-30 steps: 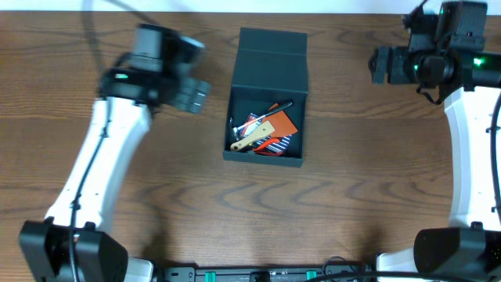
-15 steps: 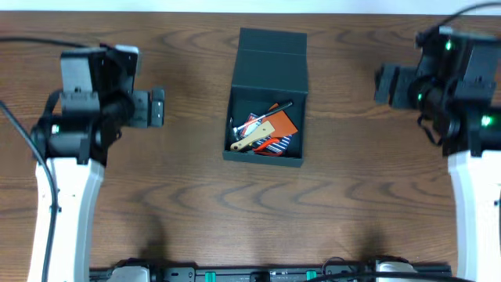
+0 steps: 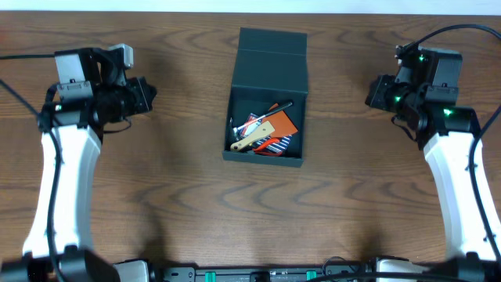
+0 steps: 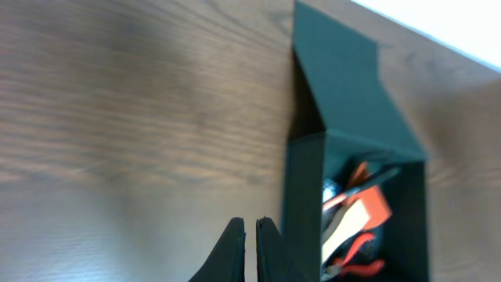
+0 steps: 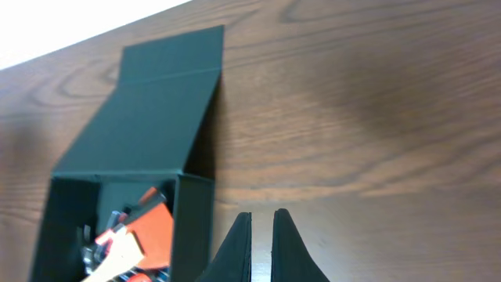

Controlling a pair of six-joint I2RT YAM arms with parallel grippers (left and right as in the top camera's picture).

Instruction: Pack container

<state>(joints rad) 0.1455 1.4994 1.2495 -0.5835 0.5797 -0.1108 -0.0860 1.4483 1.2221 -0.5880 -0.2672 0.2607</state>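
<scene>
The dark teal container (image 3: 268, 59) sits mid-table with its flap lid folded back and its top open. Inside lie hand tools (image 3: 266, 129): an orange piece, a tan handle and red-striped parts. My left gripper (image 3: 149, 95) hovers over bare wood well left of the container, shut with nothing in it. To the right of the container, also apart from it, my right gripper (image 3: 374, 92) is shut and empty. In the left wrist view the left gripper (image 4: 250, 225) points past the container (image 4: 344, 94). In the right wrist view the right gripper (image 5: 262, 217) sits beside the container (image 5: 149, 110).
Brown wood-grain tabletop (image 3: 172, 188) surrounds the box on all sides. A pale wall or edge runs along the table's far side (image 5: 70, 23). A black rail with connectors lies along the near edge (image 3: 258, 274).
Both grippers went from open to shut. The left arm swung away to the left of the box, and the right arm shifted slightly nearer. The box and its contents stayed put.
</scene>
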